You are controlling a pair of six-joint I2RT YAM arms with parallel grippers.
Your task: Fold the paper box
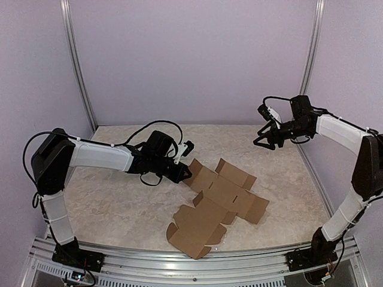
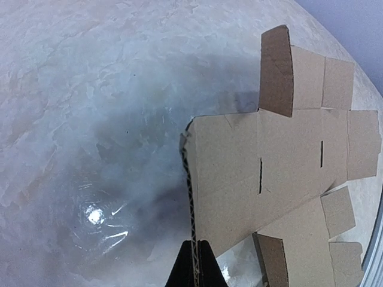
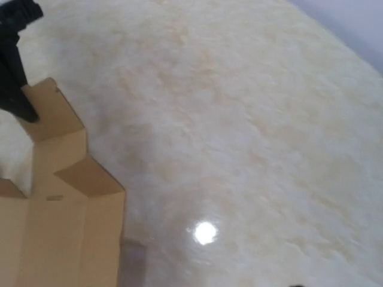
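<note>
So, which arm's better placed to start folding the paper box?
Left. The left arm has its jaws shut on a flap edge of the paper box; the right arm hangs raised off to the side, jaws open, apart from the cardboard.

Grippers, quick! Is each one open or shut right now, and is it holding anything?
Left gripper: shut, pinching the edge of the paper box.
Right gripper: open, holding nothing.

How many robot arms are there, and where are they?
2. The left arm reaches across the table, left gripper shut on the paper box sheet's edge. The right arm hangs raised at the far right, right gripper open, touching nothing.
</note>
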